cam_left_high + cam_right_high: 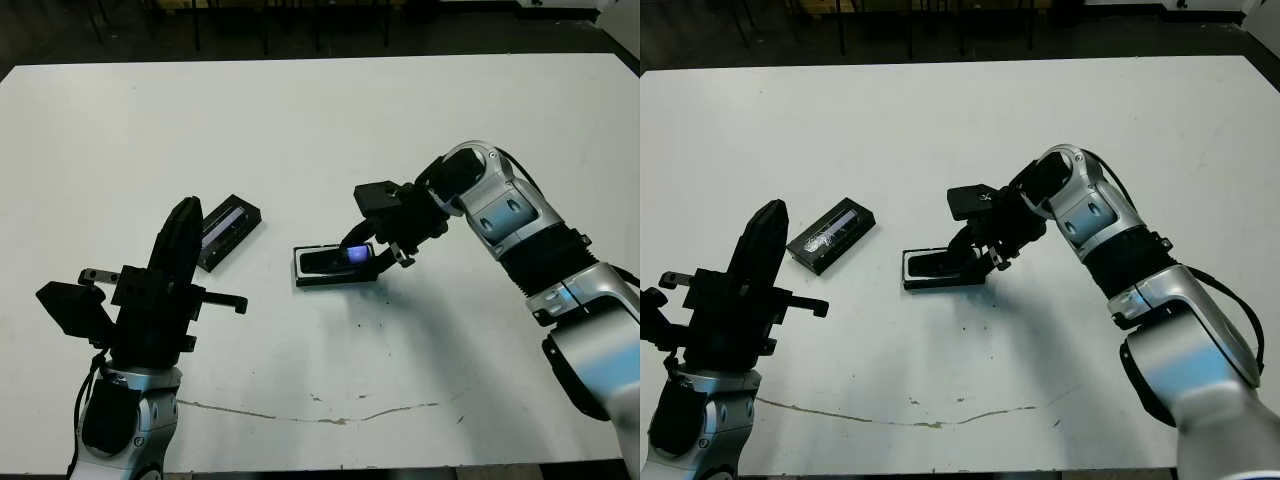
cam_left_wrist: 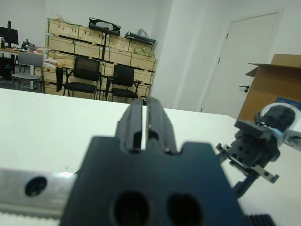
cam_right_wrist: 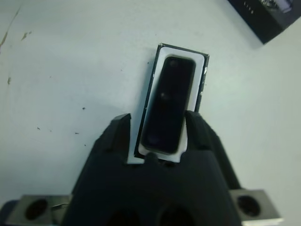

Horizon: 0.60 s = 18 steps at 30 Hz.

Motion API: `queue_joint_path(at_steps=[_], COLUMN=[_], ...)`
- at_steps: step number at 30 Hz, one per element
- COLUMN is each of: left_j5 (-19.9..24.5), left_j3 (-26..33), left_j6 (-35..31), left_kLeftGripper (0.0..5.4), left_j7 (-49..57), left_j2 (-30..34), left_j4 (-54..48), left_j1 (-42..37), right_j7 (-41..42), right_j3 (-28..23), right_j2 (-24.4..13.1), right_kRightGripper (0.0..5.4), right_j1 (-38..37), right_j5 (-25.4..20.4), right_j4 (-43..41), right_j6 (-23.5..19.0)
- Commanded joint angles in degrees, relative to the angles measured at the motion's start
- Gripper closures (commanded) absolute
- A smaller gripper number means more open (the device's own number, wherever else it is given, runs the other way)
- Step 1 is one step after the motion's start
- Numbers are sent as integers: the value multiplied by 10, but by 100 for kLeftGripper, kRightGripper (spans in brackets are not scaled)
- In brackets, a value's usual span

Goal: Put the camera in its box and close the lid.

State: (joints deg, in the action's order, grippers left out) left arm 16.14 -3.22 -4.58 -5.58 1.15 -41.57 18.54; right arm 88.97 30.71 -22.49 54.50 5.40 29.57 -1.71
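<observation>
The camera (image 3: 168,101), a slim black bar with a bluish glowing screen (image 1: 354,254), lies inside the box (image 3: 181,51), a black-walled tray with white lining at mid-table. My right gripper (image 3: 159,123) hovers over the box's right end, open, one finger on each side of the camera's end. The lid (image 1: 228,228), black with a shiny strip, lies flat to the left of the box, a short gap away. My left gripper (image 1: 185,215) is raised above the table's front left, fingers pressed together and holding nothing.
A thin brown crack or stain line (image 1: 330,415) runs along the table's front. Beyond the table in the left wrist view stand chairs (image 2: 87,75), wooden crates and a cardboard carton (image 2: 275,87).
</observation>
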Motion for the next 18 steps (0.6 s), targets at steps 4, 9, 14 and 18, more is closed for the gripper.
queue_joint_path(at_steps=[4, 9, 14, 18], left_j5=[0, -7, -11, -5], left_j3=[5, 6, 5, 3], left_j6=[-12, -10, -9, -16], left_kLeftGripper=[540, 540, 540, 540], left_j7=[-1, -3, -4, -4], left_j2=[10, 13, 12, 10], left_j4=[7, 8, 10, 5], left_j1=[93, 91, 89, 89], right_j7=[-8, -28, -90, -180], right_j3=[-52, -98, -157, -228], right_j2=[-39, -66, -84, -67], right_kRightGripper=[203, 121, 32, 1], right_j1=[2, -8, -31, -86], right_j5=[-21, -45, -69, -121], right_j4=[-37, -93, -159, -223], right_j6=[-59, -92, -143, -218])
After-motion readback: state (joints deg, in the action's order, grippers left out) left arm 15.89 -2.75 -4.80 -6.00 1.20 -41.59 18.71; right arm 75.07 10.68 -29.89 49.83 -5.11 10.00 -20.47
